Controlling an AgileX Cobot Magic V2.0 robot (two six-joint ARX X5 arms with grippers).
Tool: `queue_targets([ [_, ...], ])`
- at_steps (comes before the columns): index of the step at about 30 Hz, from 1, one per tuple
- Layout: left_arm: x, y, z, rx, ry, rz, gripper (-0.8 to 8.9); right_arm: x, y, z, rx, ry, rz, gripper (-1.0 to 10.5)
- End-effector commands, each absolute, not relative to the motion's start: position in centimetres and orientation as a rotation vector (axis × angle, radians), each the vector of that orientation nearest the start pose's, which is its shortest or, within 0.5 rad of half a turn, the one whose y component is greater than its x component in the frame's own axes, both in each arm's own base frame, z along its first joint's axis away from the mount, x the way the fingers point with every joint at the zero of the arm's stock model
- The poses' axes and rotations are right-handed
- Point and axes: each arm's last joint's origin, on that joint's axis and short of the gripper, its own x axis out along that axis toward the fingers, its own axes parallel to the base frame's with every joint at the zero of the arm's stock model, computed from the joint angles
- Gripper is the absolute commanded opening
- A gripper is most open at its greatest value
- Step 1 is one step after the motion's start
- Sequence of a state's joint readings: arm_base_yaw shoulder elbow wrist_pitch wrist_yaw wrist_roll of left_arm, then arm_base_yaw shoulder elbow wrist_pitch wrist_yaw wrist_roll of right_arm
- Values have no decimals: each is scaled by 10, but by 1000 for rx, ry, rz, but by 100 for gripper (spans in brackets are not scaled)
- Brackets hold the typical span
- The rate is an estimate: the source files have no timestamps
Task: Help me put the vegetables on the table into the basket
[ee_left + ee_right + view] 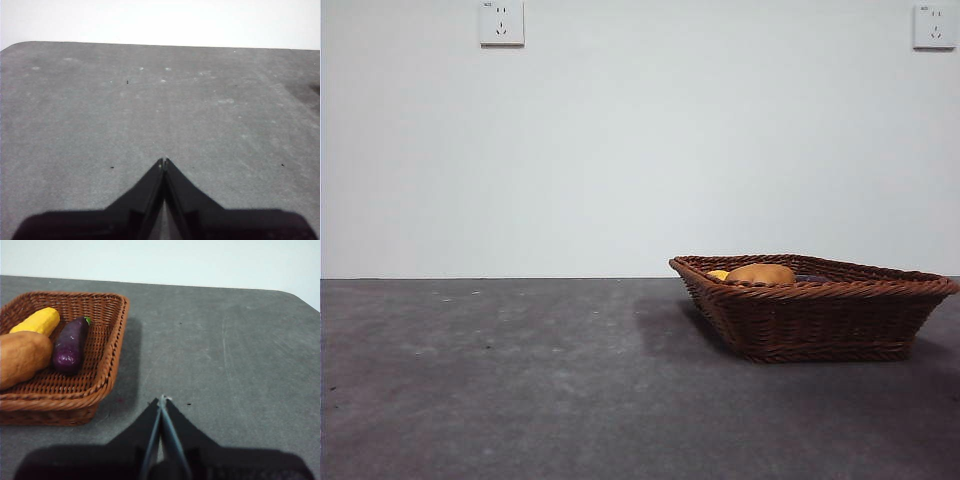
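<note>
The brown wicker basket (820, 325) stands on the dark grey table (520, 390) at the right; it also shows in the right wrist view (107, 365). Inside it lie the tan potato (20, 357), the yellow corn cob (37, 321) and the purple eggplant (70, 344). In the front view only the potato's top (761, 273) and a bit of corn (719, 274) and eggplant show above the rim. My right gripper (162, 399) is shut and empty, above the table beside the basket. My left gripper (163, 161) is shut and empty over bare table.
Two wall sockets (501, 22) (934, 26) sit high on the white wall behind the table. The table's far edge (150, 45) shows in the left wrist view. Neither arm shows in the front view.
</note>
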State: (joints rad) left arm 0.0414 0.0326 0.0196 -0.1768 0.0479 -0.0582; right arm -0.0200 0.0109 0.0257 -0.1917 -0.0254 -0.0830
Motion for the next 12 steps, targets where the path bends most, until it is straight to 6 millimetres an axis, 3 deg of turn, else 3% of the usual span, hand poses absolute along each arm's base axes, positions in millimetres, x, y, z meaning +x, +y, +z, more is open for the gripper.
queue_targets([
  [1, 97, 2, 148, -73, 190, -7, -3, 96, -1, 151, -75, 177, 8, 0],
  [12, 97, 2, 148, -73, 190, -7, -3, 96, -1, 151, -76, 173, 8, 0],
])
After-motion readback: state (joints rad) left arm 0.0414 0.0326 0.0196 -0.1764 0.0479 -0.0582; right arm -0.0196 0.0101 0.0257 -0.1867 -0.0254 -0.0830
